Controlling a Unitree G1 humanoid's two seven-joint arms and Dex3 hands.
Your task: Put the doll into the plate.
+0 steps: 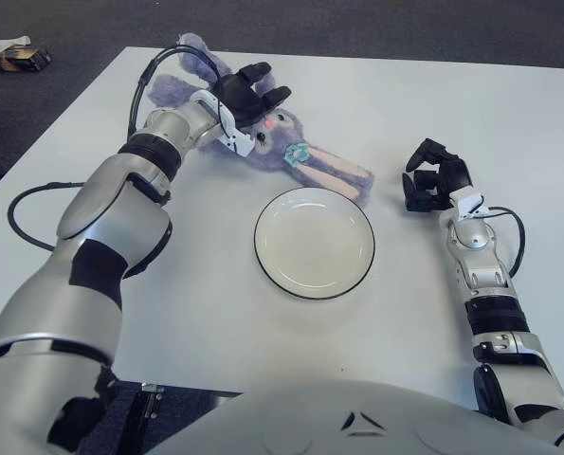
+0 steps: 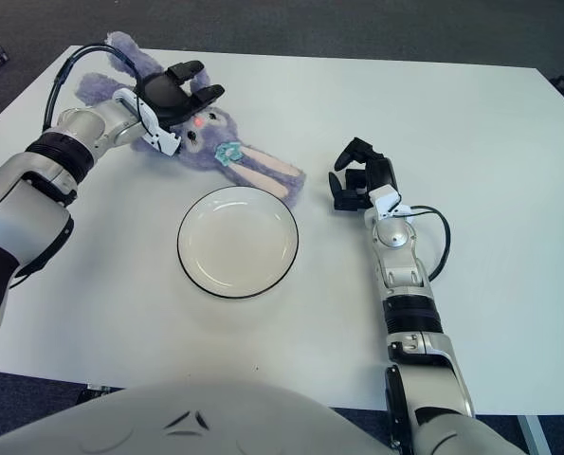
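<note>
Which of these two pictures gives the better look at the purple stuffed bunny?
The right eye view: the bunny lies whole on the table, ears to feet, with the left hand over its body. The left eye view shows nearly the same, its feet near the top edge.

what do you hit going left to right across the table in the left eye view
left hand over the purple doll's body → doll lying on the table → white plate, nothing in it → right hand, right of the plate
</note>
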